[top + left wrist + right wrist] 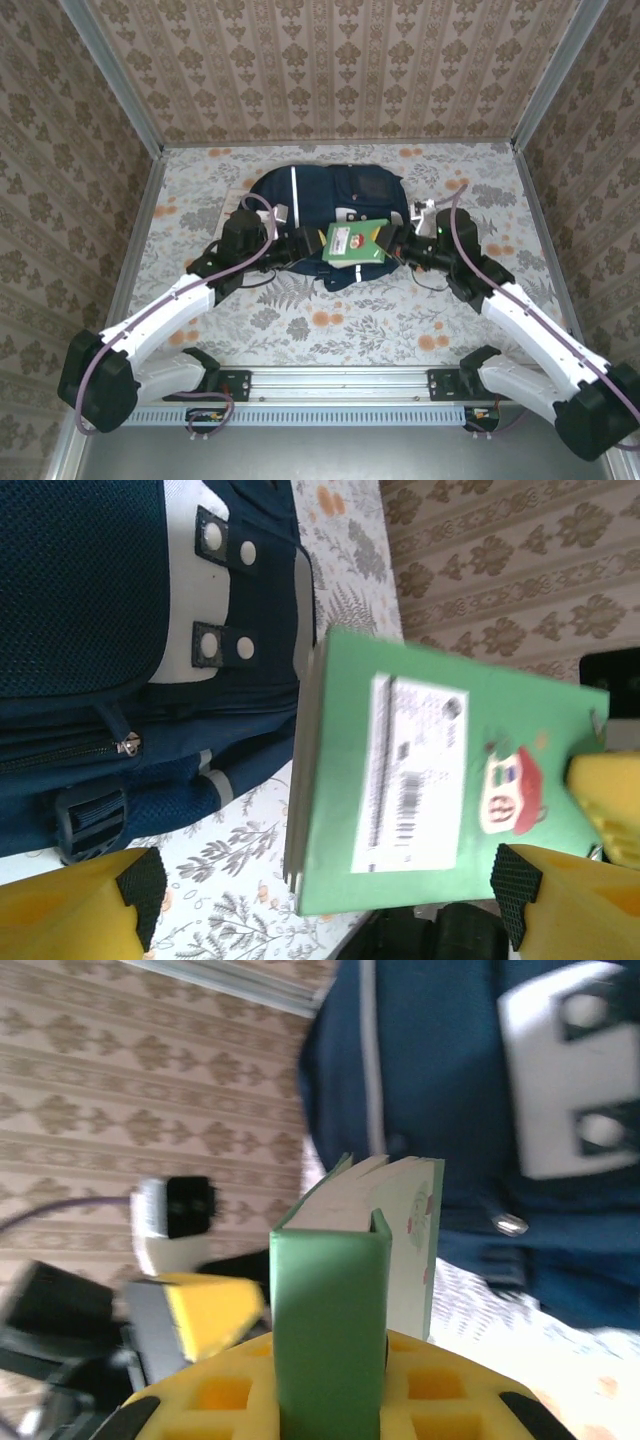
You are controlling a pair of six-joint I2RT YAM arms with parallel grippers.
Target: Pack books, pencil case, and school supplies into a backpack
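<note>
A green book [352, 243] with a red-white picture hangs over the front of the navy backpack [320, 195], which lies flat on the table. My right gripper [396, 246] is shut on the book's spine end [330, 1310], and the pages fan upward from the jaws. My left gripper [305, 243] is at the book's other end, open. In the left wrist view its black pads [140, 880] stand wide on either side of the book [450, 780] without touching it. The pencil case is out of view.
The small white piece [425, 210] by the backpack's right edge is part of my right arm. Patterned walls [330, 60] close in the floral table [350, 320] on three sides. Bare tabletop lies in front of the backpack.
</note>
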